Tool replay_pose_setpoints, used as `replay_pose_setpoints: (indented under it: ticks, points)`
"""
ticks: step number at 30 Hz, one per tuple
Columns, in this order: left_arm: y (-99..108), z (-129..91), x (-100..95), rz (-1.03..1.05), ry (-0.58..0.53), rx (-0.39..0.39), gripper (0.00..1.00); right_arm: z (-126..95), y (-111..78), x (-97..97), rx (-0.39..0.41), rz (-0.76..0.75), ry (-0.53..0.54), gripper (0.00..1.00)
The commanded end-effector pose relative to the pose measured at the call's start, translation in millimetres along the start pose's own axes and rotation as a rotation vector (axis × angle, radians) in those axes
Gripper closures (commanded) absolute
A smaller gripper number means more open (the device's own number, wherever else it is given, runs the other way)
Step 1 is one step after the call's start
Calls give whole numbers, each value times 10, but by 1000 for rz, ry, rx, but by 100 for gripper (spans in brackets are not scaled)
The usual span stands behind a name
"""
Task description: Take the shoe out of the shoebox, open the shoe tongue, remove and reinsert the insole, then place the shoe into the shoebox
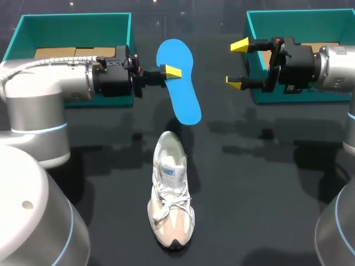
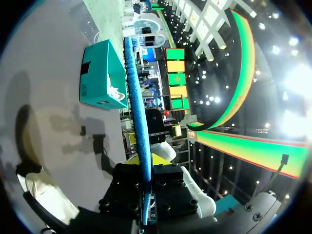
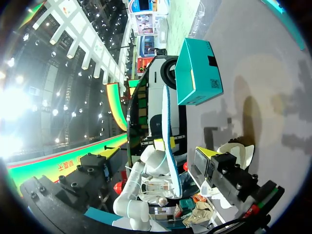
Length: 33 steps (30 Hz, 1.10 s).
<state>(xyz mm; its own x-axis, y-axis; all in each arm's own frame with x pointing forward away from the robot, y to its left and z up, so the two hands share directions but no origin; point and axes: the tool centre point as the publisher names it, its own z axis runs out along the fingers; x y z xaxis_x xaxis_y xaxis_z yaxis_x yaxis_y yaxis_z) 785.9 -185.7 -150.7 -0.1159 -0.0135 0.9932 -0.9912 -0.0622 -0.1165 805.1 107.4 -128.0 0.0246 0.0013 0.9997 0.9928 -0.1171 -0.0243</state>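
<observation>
The left gripper (image 1: 171, 72) is clamped on the edge of the blue insole (image 1: 180, 97), held above the dark tabletop (image 1: 249, 183) between the left teal box (image 1: 72, 25) and the right teal box (image 1: 288, 19). The right gripper (image 1: 237, 64), fingers apart, faces it. The pale shoe (image 1: 171, 191) lies nearer, toe toward the near edge.

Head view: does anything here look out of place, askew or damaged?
Only the blue insole is out of the shoe: the left gripper is shut on it, above the table, between the two teal boxes. The shoe stands upright on the table, outside both boxes. Nothing looks spilled or damaged.
</observation>
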Motion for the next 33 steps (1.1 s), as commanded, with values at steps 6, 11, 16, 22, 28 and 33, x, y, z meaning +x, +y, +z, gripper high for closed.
replay_pose_setpoints:
  ticks: [6, 11, 16, 22, 28, 33]
  points:
    - [-5, 96, -53, 16, -7, 5, 100, 7, -5, -2, -1, 1, -2, 0]
    - [-20, 131, -78, -4, -4, -2, 100, -33, 2, 52, -6, -11, -75, 0]
    - [-22, 150, -87, -12, -4, -14, 100, -95, 7, 145, -5, -35, -189, 0]
    - [-22, 150, -87, -12, -4, -14, 100, -101, 40, 347, 13, -33, -437, 0]
    - [-22, 150, -87, -12, -4, -14, 100, 5, 37, 552, 29, -9, -707, 0]
    - [-22, 150, -87, -12, -4, -14, 100, 173, 4, 772, 20, -30, -940, 0]
